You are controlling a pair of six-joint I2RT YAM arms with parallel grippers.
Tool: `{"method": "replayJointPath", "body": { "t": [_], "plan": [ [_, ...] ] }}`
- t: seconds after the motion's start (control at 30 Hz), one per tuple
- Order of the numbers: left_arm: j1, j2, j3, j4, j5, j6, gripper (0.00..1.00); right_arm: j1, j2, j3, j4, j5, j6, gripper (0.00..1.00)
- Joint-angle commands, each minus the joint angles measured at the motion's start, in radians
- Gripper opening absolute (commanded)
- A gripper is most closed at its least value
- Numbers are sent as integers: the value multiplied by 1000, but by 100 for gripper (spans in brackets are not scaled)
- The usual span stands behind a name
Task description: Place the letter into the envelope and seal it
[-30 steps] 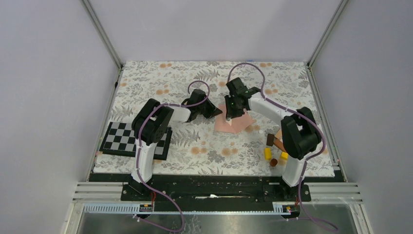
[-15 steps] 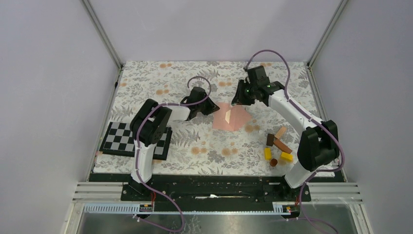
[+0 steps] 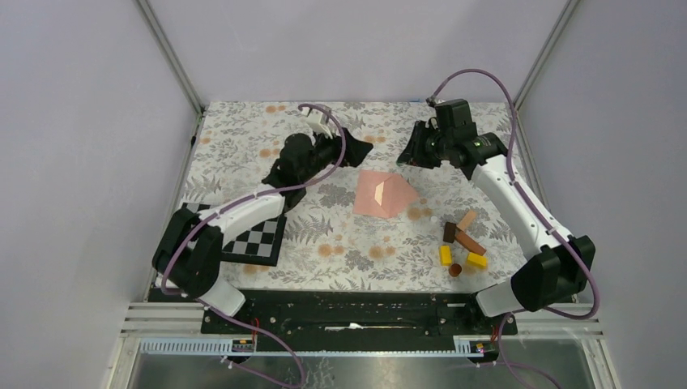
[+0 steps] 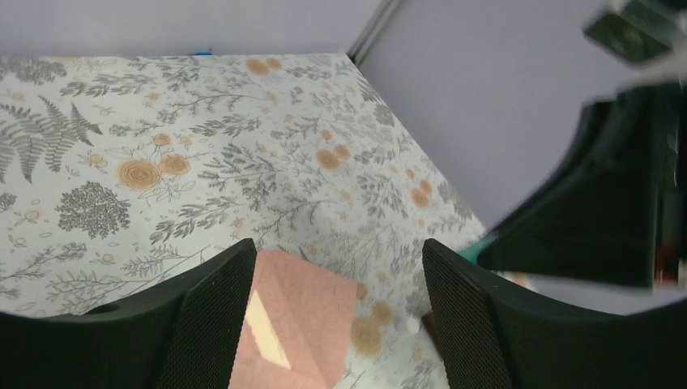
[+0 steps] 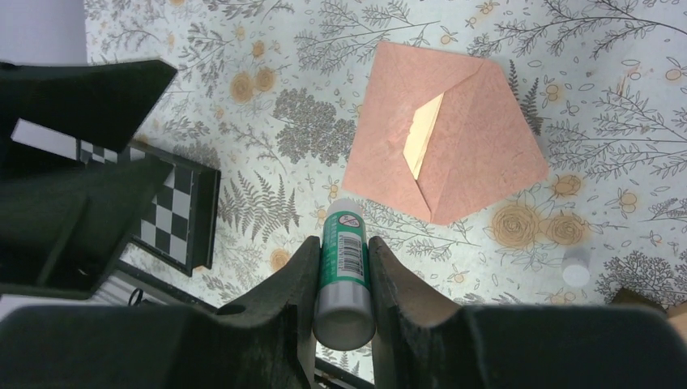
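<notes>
The salmon-pink envelope (image 3: 387,197) lies flat mid-table with its flap open to the right. A cream strip of the letter (image 3: 378,193) shows at the open mouth of the pocket. The right wrist view shows the envelope (image 5: 478,138) and the letter strip (image 5: 423,134) from above. My left gripper (image 3: 344,147) hangs open to the far left of the envelope, holding nothing. In its own view the envelope (image 4: 312,312) lies below between the spread fingers (image 4: 206,324). My right gripper (image 3: 409,154) hovers beyond the envelope's far right corner, shut on a green-and-white glue stick (image 5: 344,263).
A checkerboard (image 3: 235,235) lies at the near left. Several wooden blocks (image 3: 462,243) sit near right of the envelope. A small white cap (image 5: 577,267) rests on the floral cloth (image 3: 267,138) beside them. The right arm (image 4: 603,203) fills the right of the left wrist view.
The left gripper opened and drew back up and away from the envelope's left edge. The right gripper lifted off the envelope with the glue stick and shifted slightly to the right.
</notes>
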Motion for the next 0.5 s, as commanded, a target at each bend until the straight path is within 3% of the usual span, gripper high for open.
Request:
{"method": "replayJointPath", "body": {
  "t": [0.0,0.13,0.3,0.47],
  "plan": [
    [-27,-124,-161,219,171,349,80,-2,-63,69,-92,-43,-19,0],
    [-65,-201,-294,382,299,580,82,0,-86,91,-156,-84,-42,0],
    [-144,-202,-238,274,364,748,82,40,-97,115,-220,-99,-72,0],
    [-183,-165,-214,284,384,752,81,126,-97,150,-250,-45,-56,0]
  ]
}}
